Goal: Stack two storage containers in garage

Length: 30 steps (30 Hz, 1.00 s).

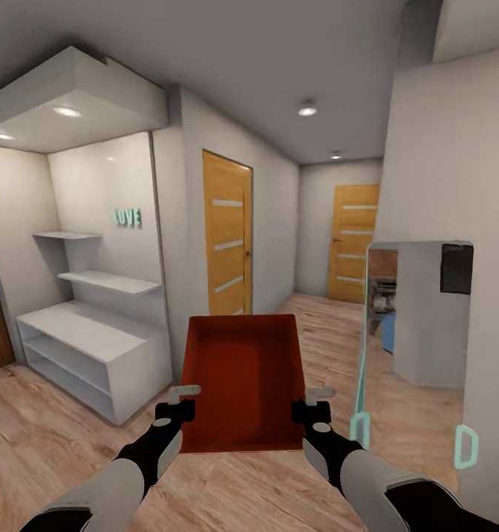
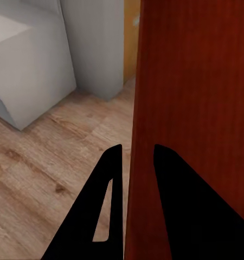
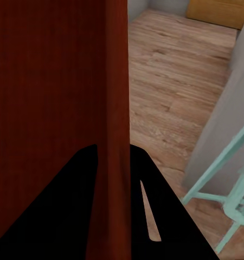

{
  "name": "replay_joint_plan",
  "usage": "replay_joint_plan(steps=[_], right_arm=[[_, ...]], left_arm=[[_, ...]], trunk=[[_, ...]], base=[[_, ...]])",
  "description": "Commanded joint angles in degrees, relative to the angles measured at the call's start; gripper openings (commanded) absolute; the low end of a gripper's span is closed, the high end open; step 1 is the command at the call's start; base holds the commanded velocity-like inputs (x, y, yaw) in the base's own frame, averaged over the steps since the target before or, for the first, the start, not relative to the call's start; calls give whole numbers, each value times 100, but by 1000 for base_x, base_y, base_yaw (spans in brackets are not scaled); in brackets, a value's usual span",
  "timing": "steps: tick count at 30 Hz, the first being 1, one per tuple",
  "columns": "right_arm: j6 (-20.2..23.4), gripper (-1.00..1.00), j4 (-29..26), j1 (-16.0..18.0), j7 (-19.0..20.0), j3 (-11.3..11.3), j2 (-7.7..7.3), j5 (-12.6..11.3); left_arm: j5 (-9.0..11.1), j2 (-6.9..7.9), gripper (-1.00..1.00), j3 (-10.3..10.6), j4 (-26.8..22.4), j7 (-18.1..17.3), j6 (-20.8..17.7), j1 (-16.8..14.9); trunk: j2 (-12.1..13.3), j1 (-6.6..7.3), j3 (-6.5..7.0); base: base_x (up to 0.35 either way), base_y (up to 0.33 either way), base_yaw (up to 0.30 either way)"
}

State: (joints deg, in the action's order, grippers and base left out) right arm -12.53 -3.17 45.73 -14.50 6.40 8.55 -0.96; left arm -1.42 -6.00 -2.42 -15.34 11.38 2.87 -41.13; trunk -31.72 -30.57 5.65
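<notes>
One orange-red open-top storage container (image 1: 242,377) hangs in front of me over a hallway's wood-plank floor, carried between both arms. My left gripper (image 1: 181,405) is shut on its left wall, with the fingers (image 2: 108,179) astride the rim of the container (image 2: 192,108). My right gripper (image 1: 309,408) is shut on the right wall, and its fingers (image 3: 141,179) pinch the container (image 3: 51,81) there. The bin's inside is empty. The garage is out of view.
A white shelf unit (image 1: 94,347) with wall shelves stands at the left. An orange-wood door (image 1: 227,236) is just beyond the bin and another door (image 1: 352,244) closes the hallway's far end. A teal-framed mirror (image 1: 419,325) leans on the right wall (image 1: 456,148).
</notes>
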Motion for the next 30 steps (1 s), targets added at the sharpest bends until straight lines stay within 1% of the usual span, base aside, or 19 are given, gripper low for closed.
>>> replay_joint_plan(steps=[1, 21, 30], right_arm=[[-39, -100, -17, 6, -62, -113, -2, 26], [-33, -100, -17, 6, -62, -113, -3, 30], [-36, -100, -17, 6, -62, -113, 2, 26]], left_arm=[[-8, 231, -100, -127, 23, 58, 20, -1], [-8, 231, -100, -127, 22, 58, 20, -1], [-8, 231, -100, -127, 22, 58, 20, -1]], trunk=[[-2, -5, -1], [-2, -5, -1], [-2, -5, -1]], base=[[330, 138, -7], [330, 138, -1], [330, 143, -243]])
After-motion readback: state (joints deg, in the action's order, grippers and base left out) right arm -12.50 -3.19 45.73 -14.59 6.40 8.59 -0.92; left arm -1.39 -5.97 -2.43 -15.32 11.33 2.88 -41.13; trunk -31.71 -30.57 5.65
